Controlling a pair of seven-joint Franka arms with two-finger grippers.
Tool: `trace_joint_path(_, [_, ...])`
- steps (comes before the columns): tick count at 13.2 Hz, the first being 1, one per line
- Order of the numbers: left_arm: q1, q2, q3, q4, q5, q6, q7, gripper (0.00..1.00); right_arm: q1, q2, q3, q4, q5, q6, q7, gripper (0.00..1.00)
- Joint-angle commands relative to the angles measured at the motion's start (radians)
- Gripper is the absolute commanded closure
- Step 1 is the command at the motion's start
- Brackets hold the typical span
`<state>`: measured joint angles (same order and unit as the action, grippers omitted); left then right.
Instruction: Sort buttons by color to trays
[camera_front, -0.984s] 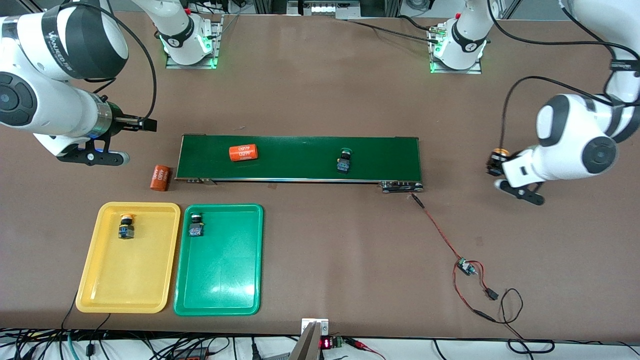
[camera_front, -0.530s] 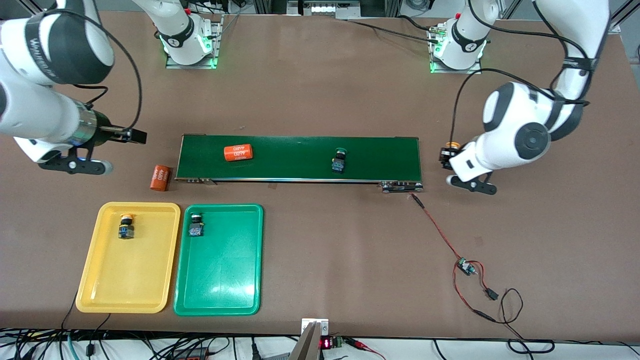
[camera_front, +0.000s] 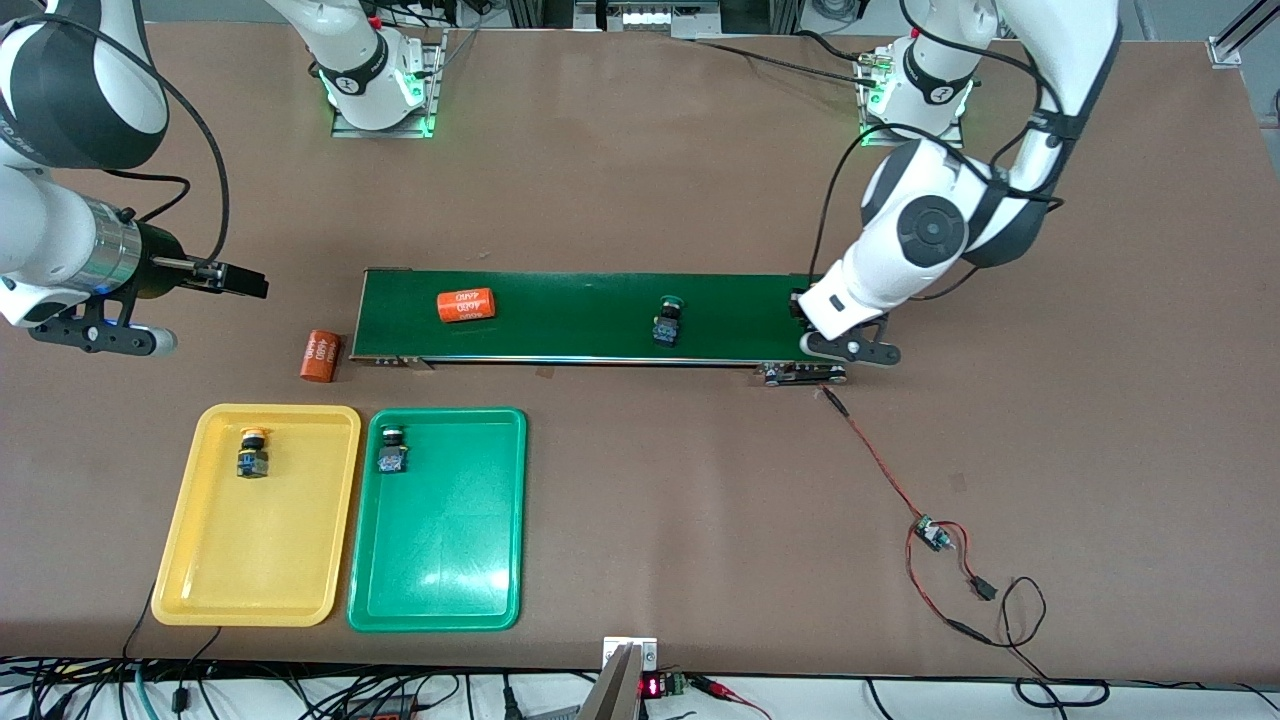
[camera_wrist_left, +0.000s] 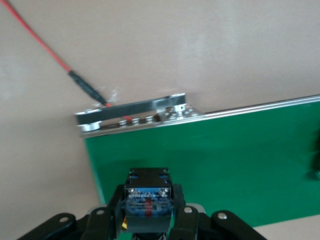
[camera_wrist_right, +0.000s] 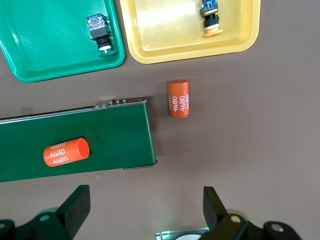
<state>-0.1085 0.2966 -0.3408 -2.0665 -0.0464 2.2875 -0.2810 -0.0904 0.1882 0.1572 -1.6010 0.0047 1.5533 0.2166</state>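
My left gripper (camera_wrist_left: 148, 201) is shut on a black-and-blue button (camera_wrist_left: 148, 192) with a sliver of yellow cap showing. It hangs over the left arm's end of the dark-green belt (camera_front: 580, 300); in the front view the left gripper (camera_front: 803, 306) is mostly hidden by the arm. A green-capped button (camera_front: 667, 320) lies on the belt. A yellow-capped button (camera_front: 252, 453) sits in the yellow tray (camera_front: 200, 570) and a green-capped button (camera_front: 391, 451) in the green tray (camera_front: 440, 580). My right gripper (camera_front: 248, 283) is open and holds nothing, over the table off the belt's other end.
One orange cylinder (camera_front: 467, 304) lies on the belt and another (camera_front: 321, 356) on the table beside the belt's end near the trays. A red wire runs from the belt's motor end to a small circuit board (camera_front: 930, 535) with loose cable.
The left arm carried its button from over the table to over the belt's end. The right gripper drew back from the belt. The green-capped button and orange cylinder rode along the belt toward the right arm's end.
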Motion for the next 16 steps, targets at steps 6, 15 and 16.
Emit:
trace_joint_path(6, [-0.023,0.056,0.014,-0.017,-0.021,0.063,-0.023,0.99,-0.006,-0.026,0.007,-0.005,0.021,0.004,-0.026,0.00])
trace_joint_path(15, [-0.022,-0.017,0.026,-0.001,-0.017,0.047,-0.020,0.00,0.021,-0.049,0.010,-0.040,0.063,0.030,0.012,0.00])
trace_joint_path(16, [-0.019,-0.054,0.031,0.000,-0.010,0.046,-0.021,0.00,0.029,-0.046,0.012,-0.059,0.064,0.060,0.027,0.00])
